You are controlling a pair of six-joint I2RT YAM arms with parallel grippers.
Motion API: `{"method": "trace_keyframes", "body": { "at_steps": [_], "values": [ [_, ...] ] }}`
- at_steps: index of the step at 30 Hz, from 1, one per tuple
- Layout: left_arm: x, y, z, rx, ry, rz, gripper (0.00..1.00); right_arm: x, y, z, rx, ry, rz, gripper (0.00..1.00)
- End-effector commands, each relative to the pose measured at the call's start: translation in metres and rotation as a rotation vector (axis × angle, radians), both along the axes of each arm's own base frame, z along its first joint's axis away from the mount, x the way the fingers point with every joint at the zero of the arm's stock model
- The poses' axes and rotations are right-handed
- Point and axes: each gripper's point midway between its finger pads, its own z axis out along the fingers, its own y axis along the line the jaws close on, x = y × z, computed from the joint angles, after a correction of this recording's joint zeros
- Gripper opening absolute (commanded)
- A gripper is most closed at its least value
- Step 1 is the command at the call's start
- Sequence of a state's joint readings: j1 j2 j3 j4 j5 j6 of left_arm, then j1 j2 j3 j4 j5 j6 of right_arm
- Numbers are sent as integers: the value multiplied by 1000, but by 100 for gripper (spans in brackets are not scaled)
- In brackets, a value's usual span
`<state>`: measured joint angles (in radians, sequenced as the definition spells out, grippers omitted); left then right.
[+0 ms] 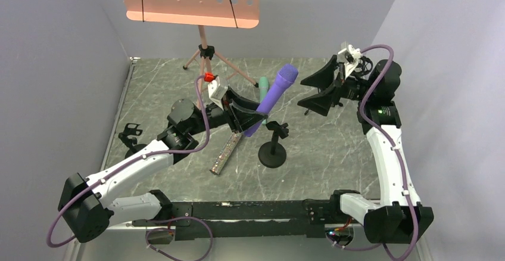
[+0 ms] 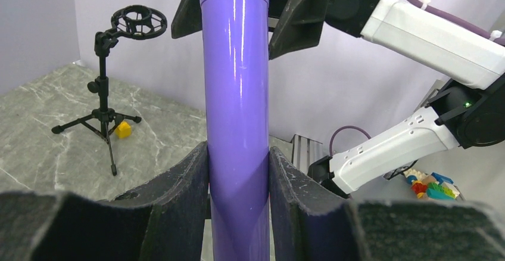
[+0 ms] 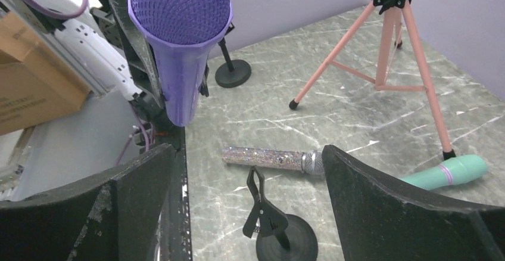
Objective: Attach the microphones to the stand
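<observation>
Tabletop [image 1: 333, 154]; left end effector [image 1: 243, 115] tight around purple microphone [image 1: 276, 93]

Top external: fixed, high behind arm bases [image 1: 86, 213], looks down and forward across grey marbled worktop [image 1: 333, 124], whole scene, far off.
Left wrist: behind left black pincer [image 2: 238, 151], very close on glossy purple stick microphone [image 2: 235, 94], faces right arm [image 2: 429, 34].
Right wrist: behind right black pincer [image 3: 247, 151], looks down at worktop toward left arm [image 3: 77, 40].
All three share purple microphone.
</observation>
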<state>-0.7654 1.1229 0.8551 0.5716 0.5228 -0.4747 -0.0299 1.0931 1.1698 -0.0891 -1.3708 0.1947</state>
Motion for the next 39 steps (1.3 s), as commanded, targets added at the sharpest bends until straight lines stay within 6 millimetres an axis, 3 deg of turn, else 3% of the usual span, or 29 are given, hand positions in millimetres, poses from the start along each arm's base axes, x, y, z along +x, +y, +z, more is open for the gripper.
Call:
{"method": "trace_keyframes", "body": {
  "at_steps": [1,9,15,25,32,39],
  "values": [
    [-8,3,39,-108,-76,-20,0,-15,6,35,61,7,66,100],
    [-4,-10,44,-146,-69,-50,0,-36,12,65,213,33,129,100],
    [-4,-21,47,-157,-66,-83,0,-20,12,74,242,55,83,100],
    [-6,-42,40,-151,-42,-128,0,-28,26,78,239,55,128,99],
    [-6,-51,29,-103,-26,-153,0,-31,26,83,244,39,137,93],
    [-7,-53,24,-83,-19,-164,0,-29,26,81,244,57,120,79]
  ]
}}
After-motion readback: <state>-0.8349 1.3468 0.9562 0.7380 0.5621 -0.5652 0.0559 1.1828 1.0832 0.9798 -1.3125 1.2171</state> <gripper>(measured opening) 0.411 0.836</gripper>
